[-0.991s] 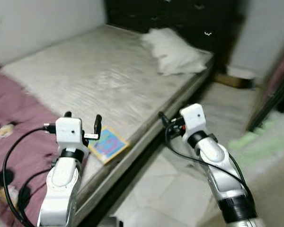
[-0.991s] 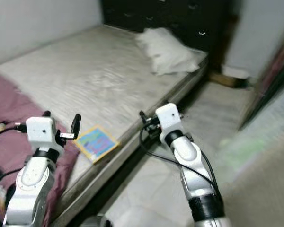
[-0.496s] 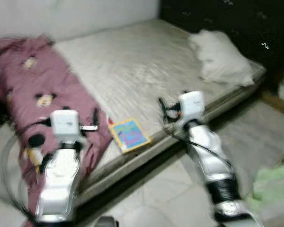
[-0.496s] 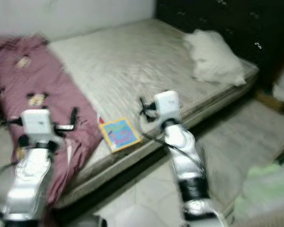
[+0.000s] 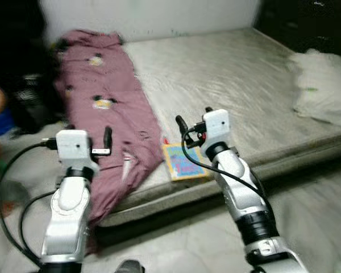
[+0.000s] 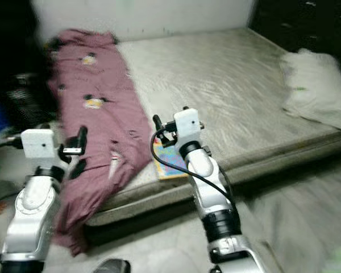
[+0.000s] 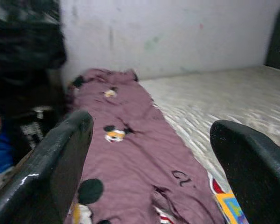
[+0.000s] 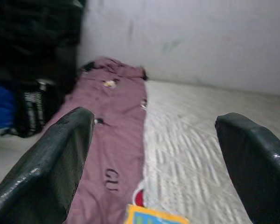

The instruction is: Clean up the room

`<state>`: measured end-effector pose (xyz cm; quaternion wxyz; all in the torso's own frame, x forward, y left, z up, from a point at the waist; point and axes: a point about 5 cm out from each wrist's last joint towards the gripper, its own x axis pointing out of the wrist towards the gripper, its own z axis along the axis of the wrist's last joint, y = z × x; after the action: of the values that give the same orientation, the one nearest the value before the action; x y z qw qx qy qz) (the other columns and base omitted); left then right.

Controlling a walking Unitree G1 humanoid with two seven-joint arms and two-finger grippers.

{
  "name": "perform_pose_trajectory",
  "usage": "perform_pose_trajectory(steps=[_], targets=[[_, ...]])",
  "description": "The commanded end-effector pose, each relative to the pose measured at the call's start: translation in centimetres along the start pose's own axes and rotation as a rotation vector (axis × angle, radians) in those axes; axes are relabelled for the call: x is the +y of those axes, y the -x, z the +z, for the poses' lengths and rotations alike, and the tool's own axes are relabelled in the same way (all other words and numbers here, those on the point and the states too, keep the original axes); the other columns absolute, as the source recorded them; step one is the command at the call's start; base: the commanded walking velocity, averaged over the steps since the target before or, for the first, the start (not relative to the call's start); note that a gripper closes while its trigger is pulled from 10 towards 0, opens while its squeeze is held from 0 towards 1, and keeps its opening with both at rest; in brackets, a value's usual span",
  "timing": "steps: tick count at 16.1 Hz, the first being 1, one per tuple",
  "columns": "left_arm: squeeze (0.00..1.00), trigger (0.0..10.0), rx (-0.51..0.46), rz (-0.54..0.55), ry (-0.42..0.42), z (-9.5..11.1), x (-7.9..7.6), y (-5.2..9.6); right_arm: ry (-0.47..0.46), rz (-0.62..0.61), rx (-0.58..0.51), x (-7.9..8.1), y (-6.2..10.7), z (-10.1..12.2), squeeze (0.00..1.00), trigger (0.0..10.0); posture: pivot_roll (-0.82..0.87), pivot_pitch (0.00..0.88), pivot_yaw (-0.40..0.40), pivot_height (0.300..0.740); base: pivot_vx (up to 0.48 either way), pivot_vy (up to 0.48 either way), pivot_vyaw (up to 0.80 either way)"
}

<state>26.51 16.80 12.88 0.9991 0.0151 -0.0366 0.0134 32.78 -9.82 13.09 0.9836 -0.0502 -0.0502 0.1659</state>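
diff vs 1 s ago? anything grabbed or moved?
Only the camera swung left: the maroon blanket now lies fully in view and the pillow sits at the right edge. Nothing grabbed; left gripper and right gripper stay open and empty. The book remains on the mattress edge.

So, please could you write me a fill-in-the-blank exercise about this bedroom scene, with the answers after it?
1. The maroon cartoon-print blanket lies along the bed's left side and hangs over its ____ edge.
2. The colourful square picture book lies on the mattress immediately to the ____ of the blanket.
3. The white pillow rests at the bed's far ____ end.
4. The left gripper has its fingers ____ and holds nothing.

Answers: front; right; right; open
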Motion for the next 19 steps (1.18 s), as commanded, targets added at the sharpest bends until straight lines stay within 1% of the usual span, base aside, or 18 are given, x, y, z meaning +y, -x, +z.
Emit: perform_pose_trajectory(steps=[1, 6, 8, 11, 13, 15, 18, 19], targets=[[0.0, 10.0, 0.003, -0.032, 0.004, 0.0, -0.4, -0.1, -0.009, -0.015, 0.004, -0.4, -0.1, -0.2, 0.0, 10.0, 0.03, 0.0, -0.026, 0.74, 0.0, 0.0, 0.8], [0.0, 10.0, 0.008, -0.054, 0.007, 0.0, -0.6, -0.2, -0.016, -0.028, 0.002, -0.5, -0.1, -0.2, 0.0, 10.0, 0.01, 0.0, -0.014, 0.74, 0.0, 0.0, 0.8], [0.0, 10.0, 0.01, -0.074, 0.022, 0.0, -0.8, -0.2, -0.016, -0.038, 0.002, -0.6, -0.1, -0.2, 0.0, 10.0, 0.01, 0.0, -0.019, 0.74, 0.0, 0.0, 0.42], [0.0, 10.0, 0.012, -0.069, 0.03, -0.2, -1.0, -0.5, -0.013, -0.125, 0.01, -1.8, -0.3, -0.3, 0.0, 10.0, 0.01, 0.0, -0.022, 0.74, 0.0, 0.0, 0.0], [0.0, 10.0, 0.015, -0.074, 0.032, -0.3, -1.3, -0.7, -0.005, -0.159, 0.008, -2.3, -0.1, -0.3, 0.0, 10.0, -0.02, 0.0, 0.0, 0.74, 0.0, 0.0, 0.0], [0.0, 10.0, 0.017, -0.128, 0.034, -0.4, -2.2, -1.5, 0.008, -0.213, 0.012, -3.2, 0.6, -0.5, 0.0, 10.0, -0.06, 0.0, 0.035, 0.74, 0.0, 0.0, 0.0], [0.0, 10.0, -0.008, -0.165, 0.033, 0.3, -3.1, -2.9, 0.039, -0.249, 0.008, -3.4, 1.0, -0.2, 0.0, 10.0, -0.08, 0.0, 0.056, 0.74, 0.0, 0.0, 0.0], [0.0, 10.0, -0.016, -0.17, 0.035, 0.5, -3.4, -3.3, 0.057, -0.25, 0.011, -3.3, 1.1, -0.2, 0.0, 10.0, -0.1, 0.0, 0.104, 0.74, 0.0, 0.0, 0.0]])
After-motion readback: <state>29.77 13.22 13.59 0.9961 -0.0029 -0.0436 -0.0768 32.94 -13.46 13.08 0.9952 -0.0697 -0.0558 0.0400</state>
